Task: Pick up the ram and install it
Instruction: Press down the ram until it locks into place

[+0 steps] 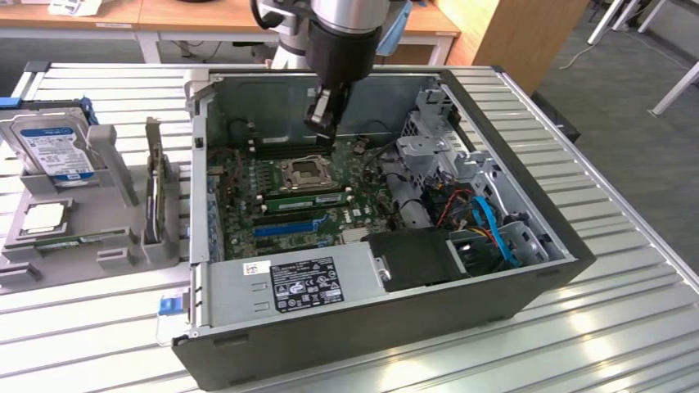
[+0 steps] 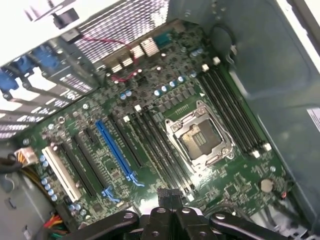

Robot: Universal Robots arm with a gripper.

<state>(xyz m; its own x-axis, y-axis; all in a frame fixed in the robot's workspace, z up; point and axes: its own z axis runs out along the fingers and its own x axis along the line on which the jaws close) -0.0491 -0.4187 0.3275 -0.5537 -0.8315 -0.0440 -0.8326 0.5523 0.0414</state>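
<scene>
The ram is a narrow green stick lying flat in the grey holder at the exterior view's left, just in front of the square silver processor chip. My gripper hangs inside the open computer case, above the back of the motherboard and well away from the ram. Its fingers are shut with nothing between them. In the wrist view the shut fingertips point down over the black memory slots beside the empty processor socket.
A silver hard drive with a blue-and-white label stands in the holder's back. The case walls, a power supply, a drive cage and blue and orange cables crowd the motherboard. More black slots lie beyond the socket.
</scene>
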